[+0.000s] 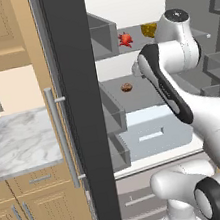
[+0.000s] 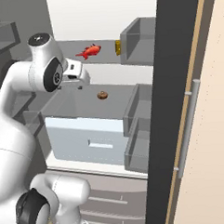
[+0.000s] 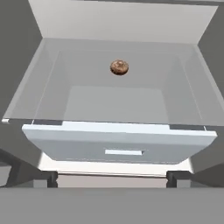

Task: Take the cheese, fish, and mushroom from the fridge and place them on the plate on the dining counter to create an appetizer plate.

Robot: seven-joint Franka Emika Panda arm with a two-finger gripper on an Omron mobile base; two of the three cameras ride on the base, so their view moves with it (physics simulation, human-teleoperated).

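While one mushroom [image 3: 119, 67] sits lower, one fish [image 2: 89, 51] lies above.

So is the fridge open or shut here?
Open: the fridge door is swung aside, exposing shelves with the fish, cheese and mushroom.

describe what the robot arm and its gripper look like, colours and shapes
The white rounded arm is built of thick, glossy tube-like segments joined by dark grey-black joints, with round white caps ringed in black at the elbow and base. A black stripe runs along one forearm link. The gripper is a small white boxy hand with dark details; its two small dark finger tips are blocky. No cables show.
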